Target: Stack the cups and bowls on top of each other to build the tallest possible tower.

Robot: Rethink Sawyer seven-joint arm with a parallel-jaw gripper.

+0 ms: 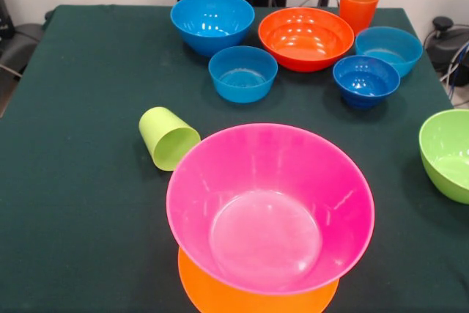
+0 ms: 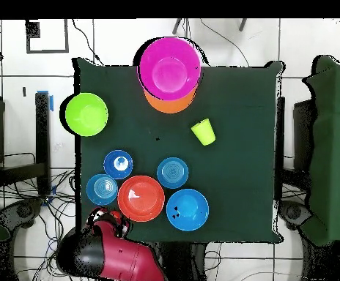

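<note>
1. The red and black arm is held high over the orange cup at the desk's robot-side edge in the overhead view, beside the red-orange bowl; the front view shows none of it.
2. The jaws cannot be made out in either view, so whether they are released or clenched cannot be told.
3. The tower stands at the desk's edge farthest from the robot: the pink bowl sits upright on the upside-down light-orange bowl, which shows only as a crescent under it and is cut off by the front view's lower edge.
4. The lime-green cup lies on its side just beside the pink bowl, mouth towards the camera.
5. The lime-green bowl stands apart at the desk's side, partly cut off in the front view.
6. Near the robot cluster the red-orange bowl, the medium blue bowl and three small blue bowls.
7. The orange cup stands upright behind the red-orange bowl; the overhead view hides it under the arm.
8. The desk wears a dark green cloth.
</note>
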